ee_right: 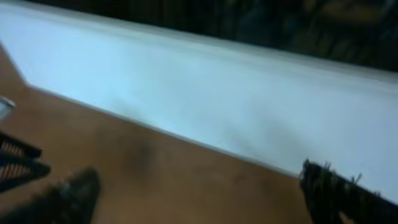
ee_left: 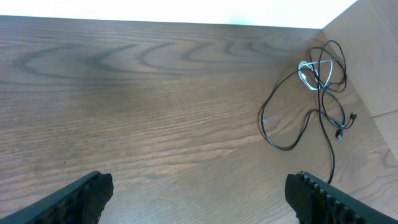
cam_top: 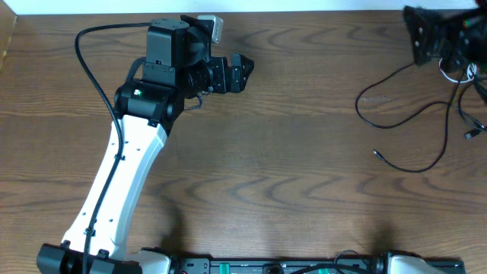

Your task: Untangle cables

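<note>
Overhead: the cables [cam_top: 407,122] lie on the table [cam_top: 289,167] at the right edge of the frame. The black loops cross each other, with the white cord [cam_top: 463,74] among them. The right gripper [cam_top: 437,38] sits over the heap at upper right. The left gripper [cam_top: 242,72] is at upper centre-left, well apart from it.

Left wrist: jaws wide and empty, tangle at upper right.

Right wrist: blurred. The fingers [ee_right: 339,190] stand wide apart with nothing between them, and no cord is visible.

Judgement: nothing is separated yet, so all the untangling is left.

Matt wood-grain table [cam_top: 289,167] beneath thin, smooth, black-sheathed cables [ee_left: 261,121].
</note>
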Tool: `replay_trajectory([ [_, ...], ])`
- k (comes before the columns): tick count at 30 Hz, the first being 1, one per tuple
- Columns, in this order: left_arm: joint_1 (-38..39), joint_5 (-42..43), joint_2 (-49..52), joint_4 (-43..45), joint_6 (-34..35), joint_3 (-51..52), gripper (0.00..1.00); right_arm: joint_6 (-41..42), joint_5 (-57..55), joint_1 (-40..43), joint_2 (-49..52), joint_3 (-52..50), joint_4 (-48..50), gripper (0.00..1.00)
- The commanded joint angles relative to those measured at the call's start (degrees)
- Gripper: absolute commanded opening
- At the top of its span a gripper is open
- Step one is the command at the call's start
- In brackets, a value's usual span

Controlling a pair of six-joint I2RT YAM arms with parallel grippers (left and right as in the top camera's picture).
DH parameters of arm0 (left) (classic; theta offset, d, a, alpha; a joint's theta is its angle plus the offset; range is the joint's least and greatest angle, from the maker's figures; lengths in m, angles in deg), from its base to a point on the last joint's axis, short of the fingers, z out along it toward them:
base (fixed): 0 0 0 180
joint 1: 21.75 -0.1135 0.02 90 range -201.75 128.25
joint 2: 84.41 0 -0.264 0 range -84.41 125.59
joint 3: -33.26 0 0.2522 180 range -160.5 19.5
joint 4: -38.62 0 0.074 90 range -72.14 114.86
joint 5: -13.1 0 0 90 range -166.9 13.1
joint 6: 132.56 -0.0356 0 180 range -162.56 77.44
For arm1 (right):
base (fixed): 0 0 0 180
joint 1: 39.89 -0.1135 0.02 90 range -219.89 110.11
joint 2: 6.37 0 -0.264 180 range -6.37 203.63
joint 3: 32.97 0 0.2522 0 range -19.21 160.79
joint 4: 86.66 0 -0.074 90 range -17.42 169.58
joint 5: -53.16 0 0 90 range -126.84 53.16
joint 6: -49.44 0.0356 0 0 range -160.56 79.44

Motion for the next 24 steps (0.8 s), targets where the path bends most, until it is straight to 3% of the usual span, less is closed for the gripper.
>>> replay_trajectory([
  [1,0.1,-0.5,0.5,0.1,-0.3,0.4,0.94,-0.7,-3.7,-0.3,-7.0,-11.6,7.3,0.99],
  [9,0.1,-0.5,0.5,0.1,-0.3,0.4,0.94,-0.7,-6.4,-0.3,-24.2,-45.7,34.8,0.99],
  [17,0.1,-0.5,0.5,0.1,-0.3,0.4,0.94,-0.7,-9.6,-0.3,-41.1,-76.4,55.5,0.99],
  [24,0.1,-0.5,0.5,0.1,-0.3,0.4,0.94,-0.6,-12.4,-0.3,-53.7,-96.0,67.3,0.99],
])
